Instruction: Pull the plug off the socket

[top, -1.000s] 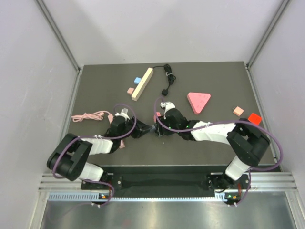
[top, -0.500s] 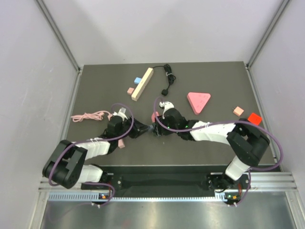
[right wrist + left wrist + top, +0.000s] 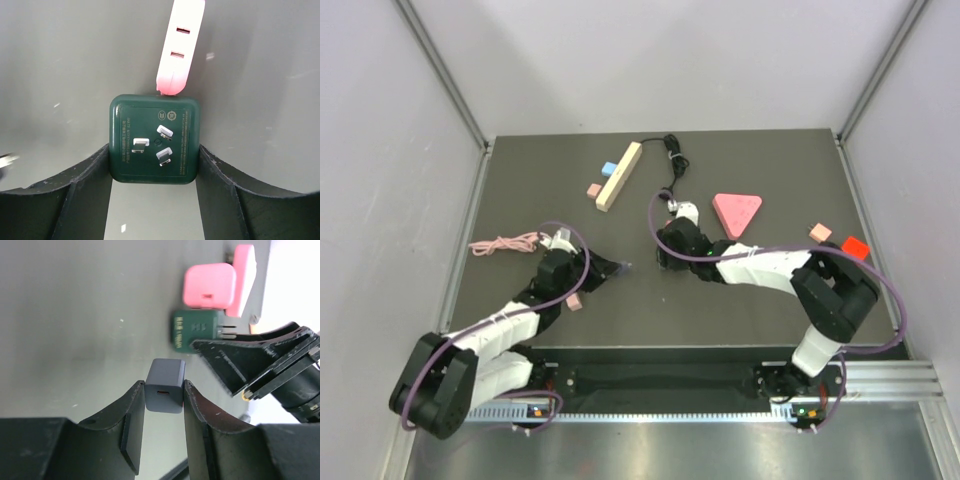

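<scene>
The plug is a small grey charger cube with a port on the face toward the camera. My left gripper is shut on it, one finger on each side, and holds it above the table. The socket is a dark green adapter block with three metal prongs facing the right wrist camera. My right gripper is shut on its two sides. The left wrist view shows the socket a short way beyond the plug, with a clear gap between them. In the top view the left gripper sits left of the right arm's wrist.
A pink plastic piece lies just behind the socket. On the table are a wooden bar, a black cable, a pink triangle, a red block, a coiled pink cable and a small pink block.
The two grippers met at the table's middle a second ago. The left has drawn back left with the plug, the right has moved away with the socket, and the two are now apart.
</scene>
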{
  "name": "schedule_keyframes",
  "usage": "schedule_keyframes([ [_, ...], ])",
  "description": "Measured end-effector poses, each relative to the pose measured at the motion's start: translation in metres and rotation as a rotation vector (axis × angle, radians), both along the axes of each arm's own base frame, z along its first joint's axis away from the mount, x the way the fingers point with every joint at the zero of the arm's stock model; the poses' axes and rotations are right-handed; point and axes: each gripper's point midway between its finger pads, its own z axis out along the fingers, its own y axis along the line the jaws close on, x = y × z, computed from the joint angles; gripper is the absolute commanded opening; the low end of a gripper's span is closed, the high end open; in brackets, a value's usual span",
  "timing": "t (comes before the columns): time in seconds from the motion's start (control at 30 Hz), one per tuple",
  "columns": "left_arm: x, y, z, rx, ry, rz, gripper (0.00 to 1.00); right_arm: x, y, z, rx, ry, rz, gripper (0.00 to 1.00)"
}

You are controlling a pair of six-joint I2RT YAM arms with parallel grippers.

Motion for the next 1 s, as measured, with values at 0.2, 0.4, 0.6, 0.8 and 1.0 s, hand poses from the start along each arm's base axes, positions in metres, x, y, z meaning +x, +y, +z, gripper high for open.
schedule_keyframes([
  [0.2,-0.004,0.01,-0.01,0.05,0.017,0.028,0.0,0.008,-0.012,0.0,-0.054,-0.033,-0.02,0.0],
  [0.4,-0.012,0.015,-0.015,0.088,0.039,0.015,0.0,0.006,-0.011,-0.001,-0.093,-0.047,0.055,0.0],
  [0.6,-0.019,0.017,-0.001,0.149,0.028,-0.035,0.0,0.005,-0.007,-0.001,-0.125,-0.043,0.124,0.0],
  [0.8,-0.02,0.038,0.038,0.242,-0.021,0.021,0.0,0.01,0.005,-0.001,-0.134,-0.028,0.166,0.0],
  [1.0,-0.018,0.062,0.064,0.357,-0.045,0.087,0.0,0.009,0.007,-0.001,-0.137,-0.025,0.182,0.0],
])
